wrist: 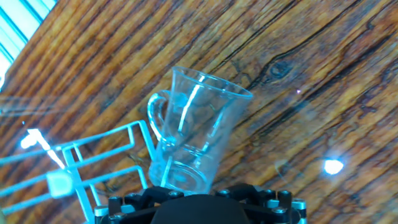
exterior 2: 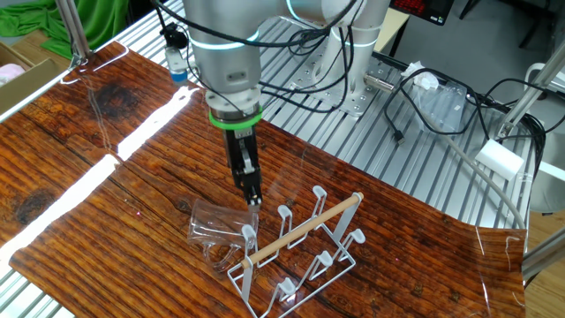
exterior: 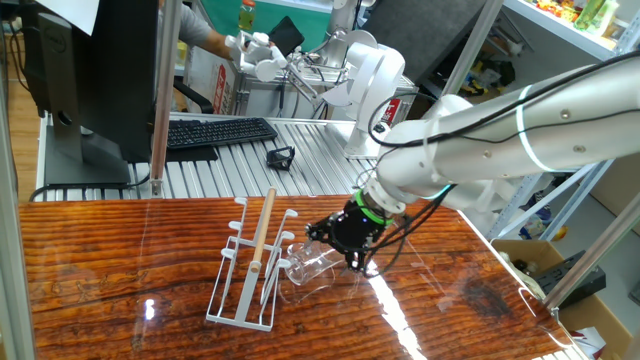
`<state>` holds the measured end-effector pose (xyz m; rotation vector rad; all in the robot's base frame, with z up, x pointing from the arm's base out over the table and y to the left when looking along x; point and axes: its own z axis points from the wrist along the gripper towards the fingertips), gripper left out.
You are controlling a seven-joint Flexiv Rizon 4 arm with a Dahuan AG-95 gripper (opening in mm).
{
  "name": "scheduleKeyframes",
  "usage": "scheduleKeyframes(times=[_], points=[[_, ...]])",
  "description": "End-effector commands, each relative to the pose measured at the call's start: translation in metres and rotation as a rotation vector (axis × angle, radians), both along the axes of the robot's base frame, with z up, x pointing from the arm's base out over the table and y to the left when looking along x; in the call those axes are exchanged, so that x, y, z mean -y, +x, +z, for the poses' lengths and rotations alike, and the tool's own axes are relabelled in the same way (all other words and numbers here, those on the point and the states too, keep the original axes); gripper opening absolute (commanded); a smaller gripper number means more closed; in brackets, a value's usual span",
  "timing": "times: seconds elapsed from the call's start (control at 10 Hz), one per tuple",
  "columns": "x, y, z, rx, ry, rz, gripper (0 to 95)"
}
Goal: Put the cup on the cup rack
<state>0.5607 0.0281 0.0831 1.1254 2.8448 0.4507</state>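
A: Starting at the left of one fixed view, what stands on the brown wood-grain tabletop [exterior: 120, 270]?

B: The white wire cup rack with the light wooden rod handle [exterior: 252, 268]; it is upright, its pegs turned upward on both sides.

A: And to the right of the rack?

B: The small clear glass cup [exterior: 308, 266], tipped over on the tabletop beside the pegs on that side. In the hand view the cup [wrist: 196, 134] is empty, with a small handle facing the rack [wrist: 93, 168].

A: Does the cup rest against the rack?

B: It lies on the tabletop, next to the pegs; in the other fixed view the cup [exterior 2: 214, 231] lies at the end of the rack [exterior 2: 296, 252].

A: Further right?

B: The black claw [exterior: 352, 255] on the white arm, just beside the cup. From the other fixed view the claw [exterior 2: 253, 196] points steeply down above the glass.

A: Clenched on it?

B: No, the claw is open.
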Motion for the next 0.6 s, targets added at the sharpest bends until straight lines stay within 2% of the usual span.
scheduleKeyframes(times=[0.1, 0.3, 0.4, 0.6], points=[[-0.0069, 0.0093, -0.0037, -0.003, -0.051, -0.022, 95.0], [-0.0058, 0.0149, -0.0085, -0.007, -0.08, -0.022, 95.0], [-0.005, 0.0167, -0.0117, -0.006, -0.114, -0.022, 95.0], [-0.0033, 0.0183, -0.0118, -0.008, -0.121, -0.032, 95.0]])
